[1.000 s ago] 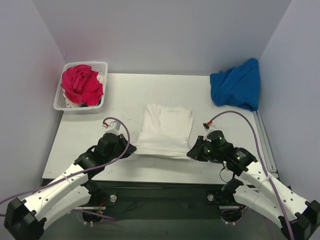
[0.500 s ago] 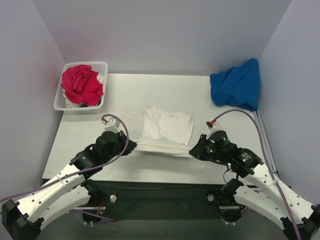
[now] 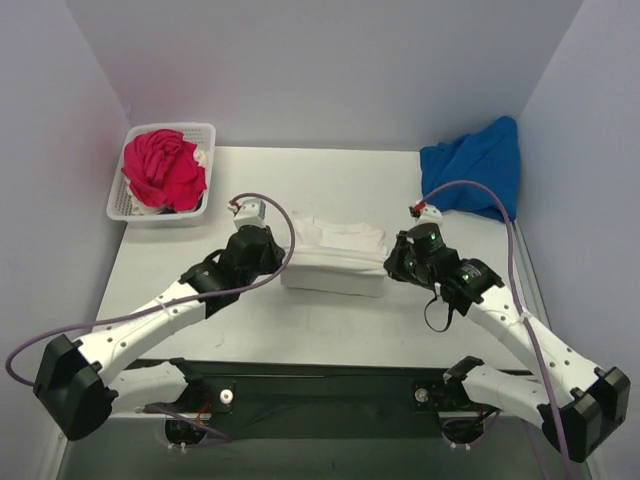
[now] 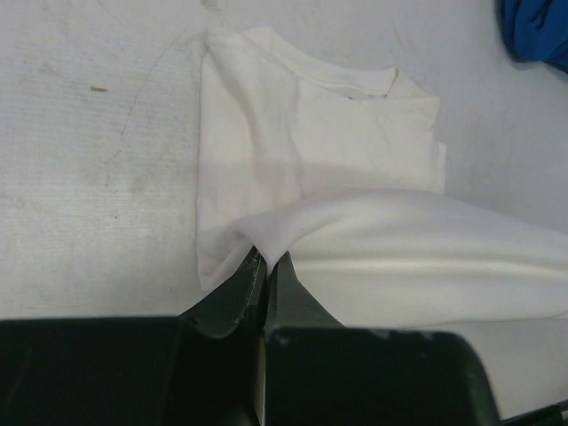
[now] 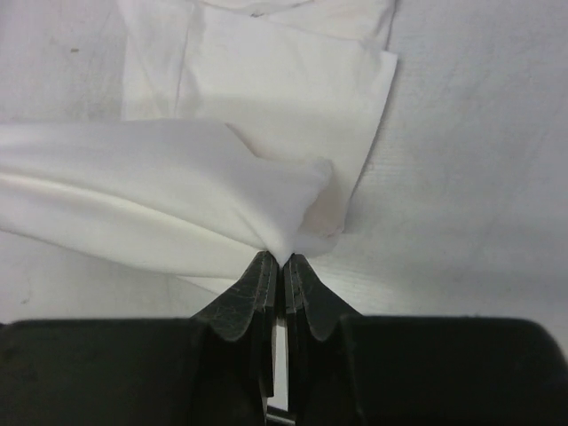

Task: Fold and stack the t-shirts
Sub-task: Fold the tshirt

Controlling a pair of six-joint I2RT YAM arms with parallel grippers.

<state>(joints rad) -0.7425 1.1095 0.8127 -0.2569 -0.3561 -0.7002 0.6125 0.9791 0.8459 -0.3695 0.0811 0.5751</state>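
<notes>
One white t-shirt (image 3: 335, 262), half under fold

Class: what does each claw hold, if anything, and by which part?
The white t-shirt: left claw pinches its lifted left corner, right claw its right corner.

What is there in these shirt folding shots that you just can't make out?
1. White shirt: its underside, hidden by its own folds in every view.
2. Basket: whatever lies beneath the pink shirt, top view.
3. Blue shirt: cut off by the left wrist view's corner, and bunched up in the top view.
</notes>
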